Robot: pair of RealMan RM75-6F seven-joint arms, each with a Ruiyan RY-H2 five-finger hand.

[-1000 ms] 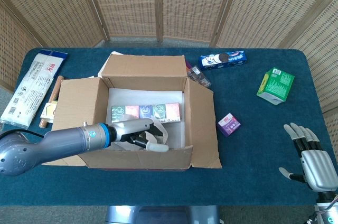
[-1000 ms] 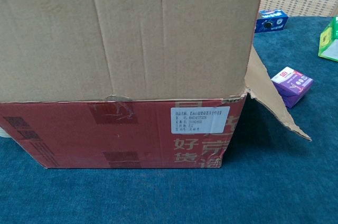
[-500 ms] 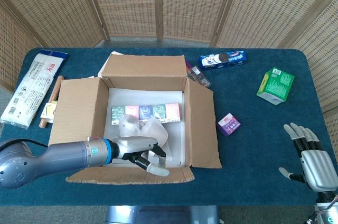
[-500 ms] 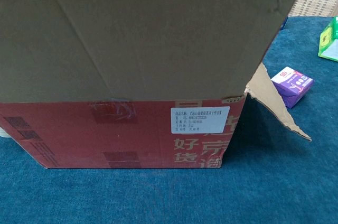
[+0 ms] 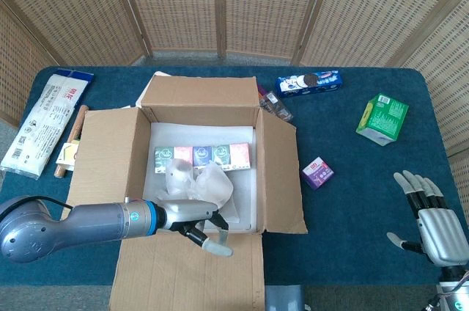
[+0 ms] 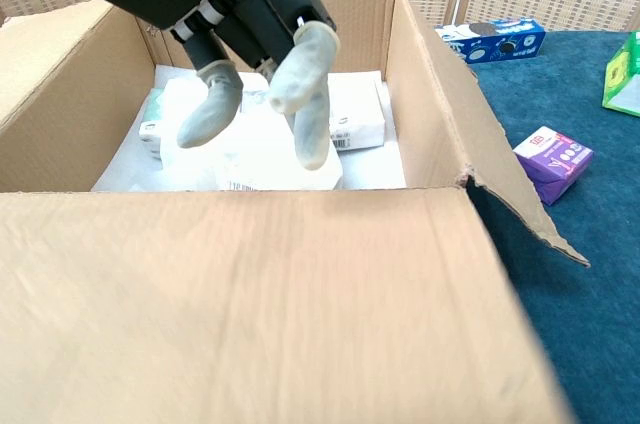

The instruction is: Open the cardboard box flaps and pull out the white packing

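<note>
The cardboard box [image 5: 110,153] stands with all its flaps spread; the near flap [image 5: 187,271] lies folded down toward me and fills the lower chest view [image 6: 250,304]. Crumpled white packing [image 5: 199,181] lies inside in front of a row of small cartons [image 5: 202,155]; the chest view shows the packing [image 6: 265,149] too. My left hand [image 5: 199,224] hovers over the box's near edge, its fingers [image 6: 300,74] apart and pointing down, holding nothing. My right hand [image 5: 429,216] hovers open over the table's front right, far from the box.
A blue biscuit pack [image 5: 308,83], a green carton [image 5: 382,118] and a small purple box [image 5: 317,172] lie right of the box. White packets [image 5: 45,120] and a brown roll [image 5: 69,142] lie to its left. A wicker screen stands behind the table.
The near flap swung from upright down flat toward me. My left hand drew back from inside the box to its near edge. The right hand stayed still.
</note>
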